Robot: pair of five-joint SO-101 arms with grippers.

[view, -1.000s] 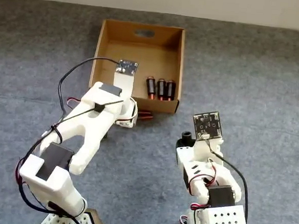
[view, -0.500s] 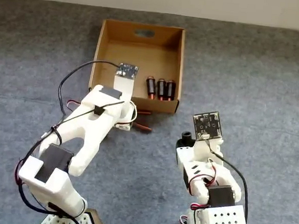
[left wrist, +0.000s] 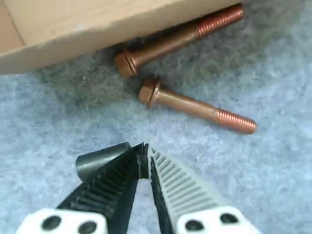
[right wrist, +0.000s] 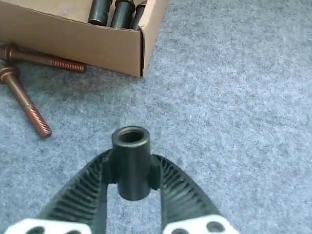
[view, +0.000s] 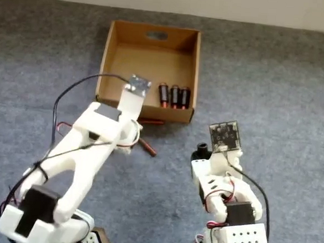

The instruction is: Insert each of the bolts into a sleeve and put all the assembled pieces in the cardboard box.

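Cardboard box (view: 107,56) sits on grey carpet (view: 276,79). Three assembled pieces (view: 174,95) lie side by side inside, against its front wall near the corner. Two copper bolts are outside that wall. The wall bolt (left wrist: 180,38) lies flat and touching the wall, running along it. The free bolt (left wrist: 196,108) lies just out from the box, apart from the wall bolt and at a slant to the wall. Left gripper (left wrist: 145,152) is low over the carpet in front of the box, clenched tip to tip with nothing between the fingers. A loose sleeve (left wrist: 100,160) lies on its side against the dark finger's outer face, not gripped. The free bolt lies just beyond the left tips. Its long axis runs across the gripper's line of reach, so the shank is presented broadside, and its head is nearer the wall bolt's head. Right gripper (right wrist: 130,168) stands farther out from the box's front corner, clamped on the held sleeve (right wrist: 129,139), which is upright with its open bore up. Judgement: left is clearly the nearer arm to the free bolt, and it must open before taking the shank. The held sleeve looks ready to receive a bolt.
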